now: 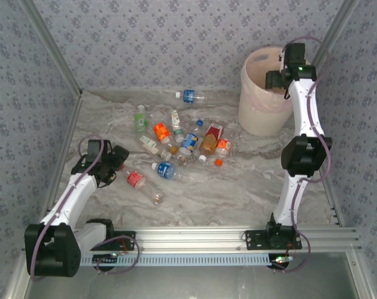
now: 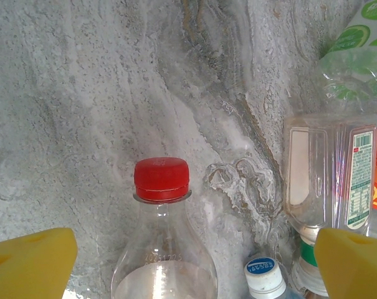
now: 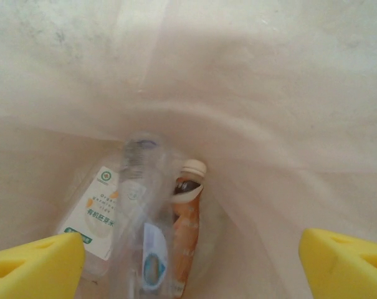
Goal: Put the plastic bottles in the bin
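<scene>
Yellow pads [image 2: 32, 261] of the left end effector [image 1: 119, 166] stood wide apart at eight o'clock on the counter [image 1: 238, 187]. They flanked a red-capped bottle [image 2: 162, 249] without touching it. That counter was marbled grey-white, walled by blue floral paper [image 1: 176, 37], with a metal rail [image 1: 207, 237] at six o'clock. Most plastic bottles [image 1: 188, 140] lay heaped at the centre. The bin [image 1: 263, 115] stood at two o'clock. Above its mouth hung the right end effector [image 1: 276, 80], spread wide and empty, with three bottles [image 3: 187, 237] inside, one blurred.
</scene>
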`<state>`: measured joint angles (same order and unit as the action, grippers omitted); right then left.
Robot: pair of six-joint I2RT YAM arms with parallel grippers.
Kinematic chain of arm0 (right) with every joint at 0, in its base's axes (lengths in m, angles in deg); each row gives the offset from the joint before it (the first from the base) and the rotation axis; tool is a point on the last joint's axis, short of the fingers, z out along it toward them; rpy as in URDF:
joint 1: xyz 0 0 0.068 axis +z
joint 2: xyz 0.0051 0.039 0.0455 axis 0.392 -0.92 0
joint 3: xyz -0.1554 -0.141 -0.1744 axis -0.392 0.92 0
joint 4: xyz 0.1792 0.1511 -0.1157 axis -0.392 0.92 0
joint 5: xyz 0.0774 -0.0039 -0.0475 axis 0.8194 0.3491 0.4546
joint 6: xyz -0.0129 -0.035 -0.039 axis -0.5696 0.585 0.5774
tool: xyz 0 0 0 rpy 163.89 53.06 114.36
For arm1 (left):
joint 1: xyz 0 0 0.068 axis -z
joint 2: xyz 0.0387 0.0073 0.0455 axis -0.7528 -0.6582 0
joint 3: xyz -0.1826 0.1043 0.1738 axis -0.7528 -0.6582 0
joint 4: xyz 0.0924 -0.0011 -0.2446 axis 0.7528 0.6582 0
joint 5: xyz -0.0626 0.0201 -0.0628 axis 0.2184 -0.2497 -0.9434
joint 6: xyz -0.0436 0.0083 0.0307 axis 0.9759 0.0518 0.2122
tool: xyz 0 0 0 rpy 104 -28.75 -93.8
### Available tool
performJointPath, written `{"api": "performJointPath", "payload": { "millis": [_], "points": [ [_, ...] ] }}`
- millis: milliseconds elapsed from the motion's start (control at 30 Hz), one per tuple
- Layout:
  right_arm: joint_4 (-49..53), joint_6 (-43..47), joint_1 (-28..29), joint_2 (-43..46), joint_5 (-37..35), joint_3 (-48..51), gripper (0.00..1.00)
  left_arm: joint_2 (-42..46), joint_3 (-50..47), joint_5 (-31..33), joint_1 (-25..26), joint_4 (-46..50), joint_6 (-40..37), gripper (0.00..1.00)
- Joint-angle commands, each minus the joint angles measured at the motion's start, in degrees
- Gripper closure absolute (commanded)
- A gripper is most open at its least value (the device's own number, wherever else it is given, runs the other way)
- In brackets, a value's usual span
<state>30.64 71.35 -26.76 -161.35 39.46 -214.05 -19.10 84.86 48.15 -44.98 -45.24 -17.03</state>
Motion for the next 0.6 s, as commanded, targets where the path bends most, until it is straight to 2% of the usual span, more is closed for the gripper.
{"api": "performJointPath", "payload": {
  "millis": [0, 333, 567],
  "points": [
    [0.69, -1.52, 0.28, 2.58, -0.94, -1.55, 0.08, -0.29, 0.17, -0.08, -0.34, 1.44, 0.45, 0.02],
    [-4.26, -4.87, 0.26, 9.80, 3.34, 3.80, 0.00, -0.46, 0.49, -0.64, -0.29, 2.08, 0.28, 0.02],
    [-10.97, -8.34, 0.29, 17.83, 7.04, 13.39, 0.00, -0.88, 0.67, -1.24, -0.34, 2.25, 0.54, 0.02]
  ]
}}
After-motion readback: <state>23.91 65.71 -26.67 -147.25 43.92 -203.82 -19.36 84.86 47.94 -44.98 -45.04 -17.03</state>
